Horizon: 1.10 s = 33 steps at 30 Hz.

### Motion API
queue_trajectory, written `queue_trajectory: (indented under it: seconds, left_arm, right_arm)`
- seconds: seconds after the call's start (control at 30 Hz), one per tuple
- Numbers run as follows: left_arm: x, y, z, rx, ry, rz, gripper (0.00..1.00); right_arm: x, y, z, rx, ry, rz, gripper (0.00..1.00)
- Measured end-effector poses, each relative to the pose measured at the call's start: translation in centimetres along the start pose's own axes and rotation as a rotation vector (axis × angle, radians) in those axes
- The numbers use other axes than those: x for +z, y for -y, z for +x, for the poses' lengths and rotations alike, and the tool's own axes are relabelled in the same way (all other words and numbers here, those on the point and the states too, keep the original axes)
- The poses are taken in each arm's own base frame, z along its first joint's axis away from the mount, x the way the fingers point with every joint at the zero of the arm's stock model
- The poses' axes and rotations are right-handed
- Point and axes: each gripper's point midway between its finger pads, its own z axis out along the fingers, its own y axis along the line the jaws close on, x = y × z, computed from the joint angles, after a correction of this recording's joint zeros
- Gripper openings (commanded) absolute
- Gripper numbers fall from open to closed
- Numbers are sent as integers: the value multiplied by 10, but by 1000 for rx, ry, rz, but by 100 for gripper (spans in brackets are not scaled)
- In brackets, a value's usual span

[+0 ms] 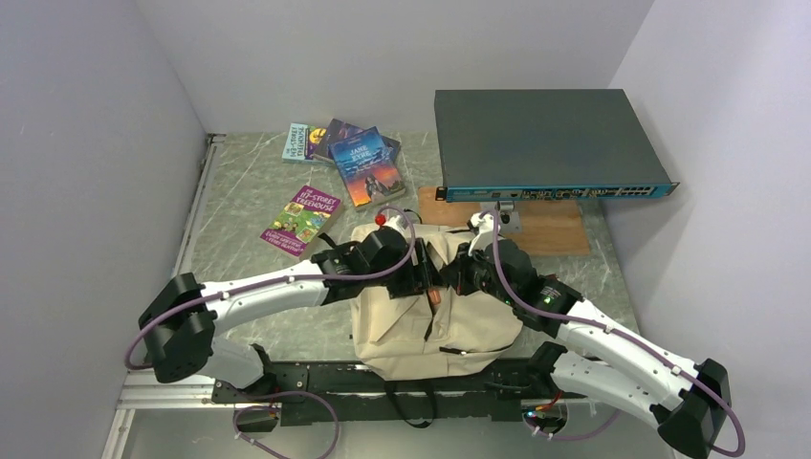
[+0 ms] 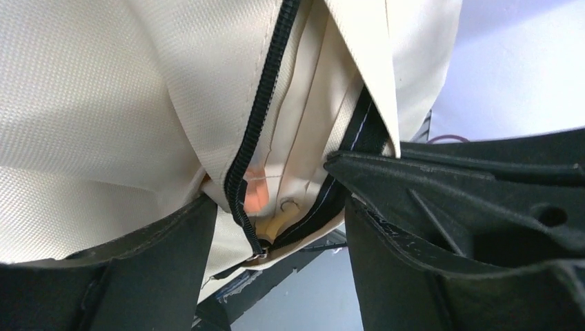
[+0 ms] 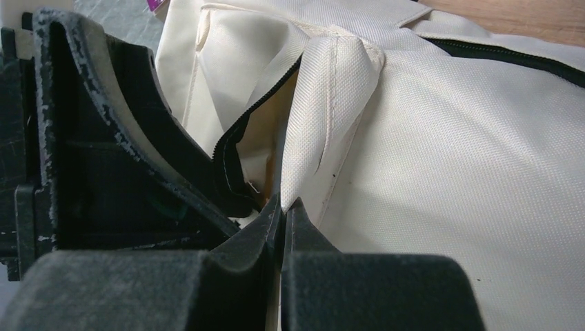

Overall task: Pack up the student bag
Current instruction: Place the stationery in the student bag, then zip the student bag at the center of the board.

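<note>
The tabletop carries the bag at the middle of its near edge, between my arms. Its long axis runs near to far, with the mouth toward the far edge, as I judge, and the straps hanging off the near edge. Books lie toward the far left corner, not yet packed. My right hand is clamped on a fold of fabric beside the zipper, lifting one lip so the mouth gapes. My left hand stands wide astride the other lip, gripping nothing.
</note>
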Motion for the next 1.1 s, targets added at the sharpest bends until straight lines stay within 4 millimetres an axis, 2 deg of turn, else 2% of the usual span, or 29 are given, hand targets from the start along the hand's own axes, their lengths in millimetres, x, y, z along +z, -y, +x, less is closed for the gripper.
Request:
queue_trajectory:
  seconds: [0.13, 0.27, 0.37, 0.47, 0.67, 0.73, 0.87, 1.1]
  left_arm:
    - [-7, -3, 6, 36, -2, 55, 72]
    - [-26, -4, 14, 100, 15, 117, 68]
    - [-40, -5, 23, 158, 30, 179, 59]
    - [-45, -5, 38, 246, 17, 218, 47]
    - [-32, -5, 83, 410, -70, 201, 30]
    - [-23, -8, 94, 447, -87, 169, 28]
    - [-11, -16, 97, 481, -78, 102, 28]
    - [-2, -32, 91, 541, -36, 18, 43]
  right_arm:
    - [1, -1, 2, 0, -9, -4, 0]
    - [1, -1, 3, 0, -13, -6, 0]
    - [1, -1, 3, 0, -13, -6, 0]
    - [1, -1, 3, 1, -13, -7, 0]
    - [1, -2, 3, 8, -15, -9, 0]
    - [1, -2, 3, 8, -15, -10, 0]
    - [1, -2, 2, 13, -12, -10, 0]
    - [0, -3, 2, 23, -10, -11, 0]
